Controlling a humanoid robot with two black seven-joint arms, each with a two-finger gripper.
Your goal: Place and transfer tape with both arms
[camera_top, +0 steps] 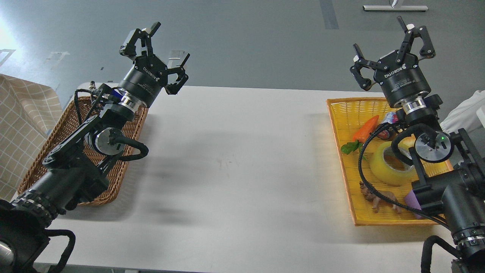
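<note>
Head view: the wide translucent yellow tape roll point(392, 163) lies in the yellow woven tray point(343, 125) beneath the right arm, untouched, while the left hand point(161, 57) and right hand point(392, 51) hover raised, fingers spread, empty, apparently awaiting pickup above the white counter point(242, 170).

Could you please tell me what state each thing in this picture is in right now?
left gripper: open, empty, raised above the table's far edge.
right gripper: open, empty, raised above the yellow basket.
tape: lying flat in the yellow basket, partly hidden by the right arm.
carrot: lying in the yellow basket.
brown wicker basket: on the table, contents hidden by the left arm.
</note>
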